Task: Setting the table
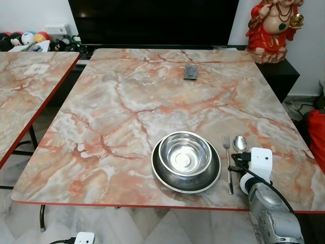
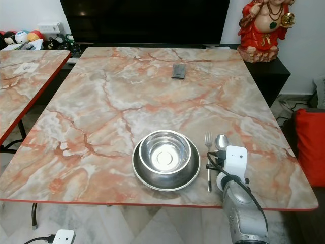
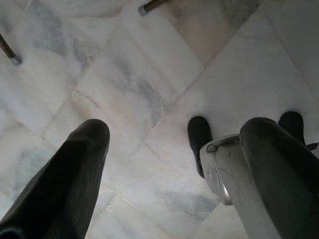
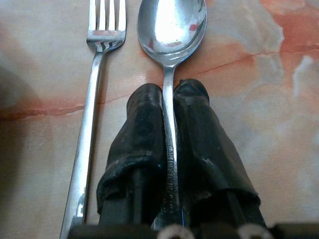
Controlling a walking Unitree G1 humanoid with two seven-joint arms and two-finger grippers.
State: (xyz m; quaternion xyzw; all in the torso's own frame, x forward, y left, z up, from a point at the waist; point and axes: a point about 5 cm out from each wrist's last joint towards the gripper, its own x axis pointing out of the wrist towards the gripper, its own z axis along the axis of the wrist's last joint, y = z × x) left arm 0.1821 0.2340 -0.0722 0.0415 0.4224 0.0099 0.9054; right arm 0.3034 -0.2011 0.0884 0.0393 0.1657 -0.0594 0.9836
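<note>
A steel bowl (image 1: 184, 153) sits inside a steel plate (image 1: 209, 181) near the front edge of the marble-patterned table (image 1: 127, 101). Just right of the plate a fork (image 1: 228, 162) lies on the table, tines pointing away from me. A spoon (image 4: 172, 30) lies parallel to it on its right. My right gripper (image 4: 169, 92) is shut on the spoon's handle, low over the table top, with the white wrist housing (image 1: 260, 162) above it. My left gripper (image 3: 177, 130) hangs open over the tiled floor, holding nothing.
A small dark flat device (image 1: 191, 72) lies at the table's far side. A second table (image 1: 25, 86) stands to the left across a narrow gap. Behind are a black screen (image 1: 152, 20) and a red statue (image 1: 274, 25). A red object (image 1: 317, 137) is at right.
</note>
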